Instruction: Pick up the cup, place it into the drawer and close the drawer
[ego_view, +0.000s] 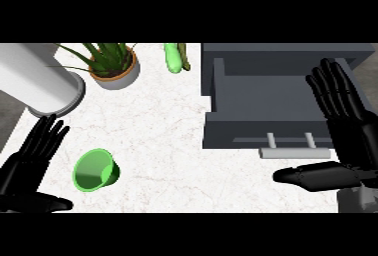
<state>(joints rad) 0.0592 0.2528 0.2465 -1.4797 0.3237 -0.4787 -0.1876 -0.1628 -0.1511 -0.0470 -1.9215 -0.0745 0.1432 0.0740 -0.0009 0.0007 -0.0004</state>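
A green cup (95, 170) stands upright on the white marble counter (170, 130), its mouth facing up. The dark grey drawer (262, 107) stands pulled out at the right, its inside bare, with a light grey handle (294, 152) on its front. My left hand (29, 165) is open at the lower left, fingers straight, just left of the cup and not touching it. My right hand (343, 125) is open at the right edge, fingers straight over the drawer's right side, thumb (310, 176) sticking out below the handle.
A large white cylinder (40, 82) stands at the upper left. A potted plant (111, 62) sits behind the cup's area, and a green cucumber-like thing (173, 57) lies at the back, left of the drawer.
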